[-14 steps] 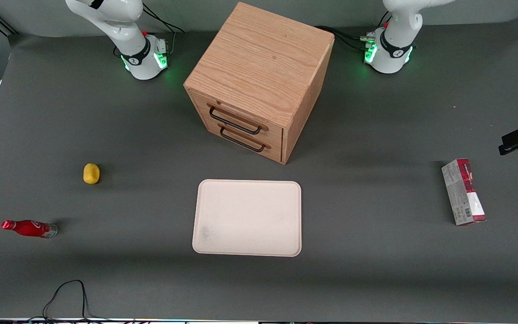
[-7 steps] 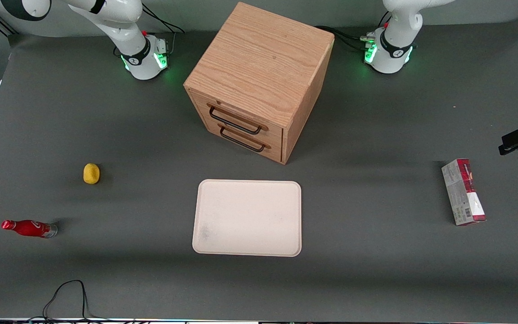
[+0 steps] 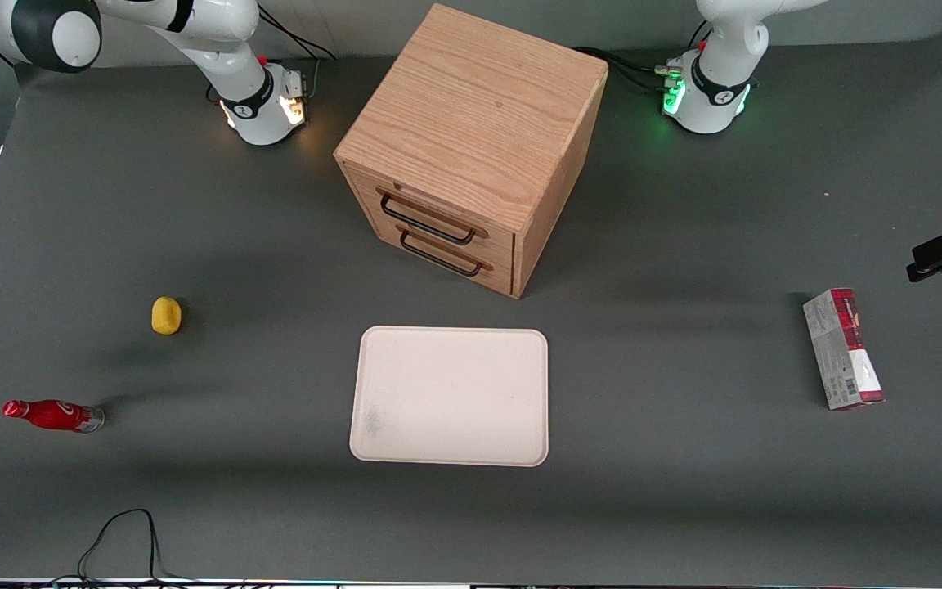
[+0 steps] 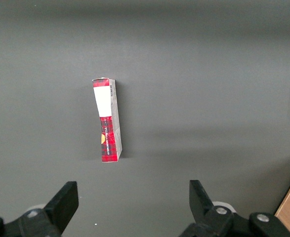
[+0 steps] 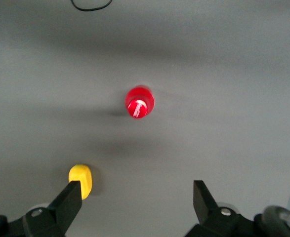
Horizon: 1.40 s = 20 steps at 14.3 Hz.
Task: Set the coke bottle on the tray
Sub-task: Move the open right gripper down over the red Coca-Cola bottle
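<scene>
The coke bottle (image 3: 52, 415) is small and red with a silvery base. It stands on the grey table toward the working arm's end, well apart from the cream-white tray (image 3: 450, 396). In the right wrist view the bottle (image 5: 139, 102) shows from above, cap toward the camera. My right gripper (image 5: 137, 205) hangs high above the table, open and empty, its fingers (image 5: 69, 201) wide apart, short of the bottle. The yellow lump sits beside one fingertip. The tray lies in front of the drawer cabinet and holds nothing.
A yellow lump (image 3: 166, 316) lies farther from the front camera than the bottle and also shows in the right wrist view (image 5: 80, 180). The wooden drawer cabinet (image 3: 471, 139) stands mid-table. A red-and-grey carton (image 3: 842, 348) lies toward the parked arm's end. A black cable (image 3: 119, 532) loops at the near table edge.
The right arm's elbow has swung into the front view's upper corner, and a small dark part has appeared at that view's edge above the bottle. The arm's base light turned from green to warm white.
</scene>
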Tool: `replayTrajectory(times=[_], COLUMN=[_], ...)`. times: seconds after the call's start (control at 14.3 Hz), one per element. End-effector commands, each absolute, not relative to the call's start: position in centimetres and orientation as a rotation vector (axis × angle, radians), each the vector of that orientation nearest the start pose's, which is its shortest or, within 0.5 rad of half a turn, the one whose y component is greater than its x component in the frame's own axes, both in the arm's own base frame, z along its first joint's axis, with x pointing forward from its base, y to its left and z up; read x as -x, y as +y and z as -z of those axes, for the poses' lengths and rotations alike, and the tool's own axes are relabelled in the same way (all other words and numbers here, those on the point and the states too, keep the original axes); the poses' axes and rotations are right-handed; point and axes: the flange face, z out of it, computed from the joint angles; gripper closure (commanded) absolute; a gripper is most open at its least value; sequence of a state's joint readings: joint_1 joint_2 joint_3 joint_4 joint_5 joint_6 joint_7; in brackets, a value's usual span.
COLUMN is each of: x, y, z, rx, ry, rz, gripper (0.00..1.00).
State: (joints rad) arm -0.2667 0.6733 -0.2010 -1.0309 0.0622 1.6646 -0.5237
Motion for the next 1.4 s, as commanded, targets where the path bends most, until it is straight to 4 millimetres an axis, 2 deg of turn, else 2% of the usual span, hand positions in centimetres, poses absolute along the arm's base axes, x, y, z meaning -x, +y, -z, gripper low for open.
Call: replayTrajectory(times=[0.0,0.84,1.33], x=[-68.1,-70.0,-70.7], y=[-29.2,-29.2,-28.7], z=[-42.6,-33.7,-31.3], rx=[3.16,3.13,3.136], ry=[-0.2,-0.17,-0.17], rz=[-0.024,0.039,0.053], gripper=[0.0,0.0,0.0])
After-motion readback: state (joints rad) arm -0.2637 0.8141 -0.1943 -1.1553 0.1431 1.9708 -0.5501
